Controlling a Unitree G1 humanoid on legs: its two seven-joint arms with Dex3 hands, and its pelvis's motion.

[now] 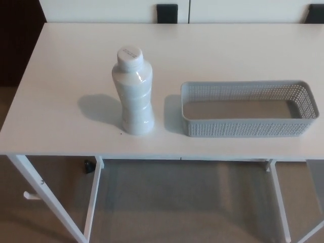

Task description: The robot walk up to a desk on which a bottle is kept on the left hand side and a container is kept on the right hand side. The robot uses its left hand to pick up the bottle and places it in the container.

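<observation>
A white ribbed bottle with a white cap stands upright on the white desk, left of centre and close to the front edge. To its right lies a long grey mesh container, with nothing inside it. A small gap separates the bottle from the container's left end. Neither of my hands nor any part of my arms shows in the head view.
The desk's white legs and frame run below its front edge, over a beige carpet. Two dark blocks sit against the white wall behind the desk. A dark area borders the desk's far left.
</observation>
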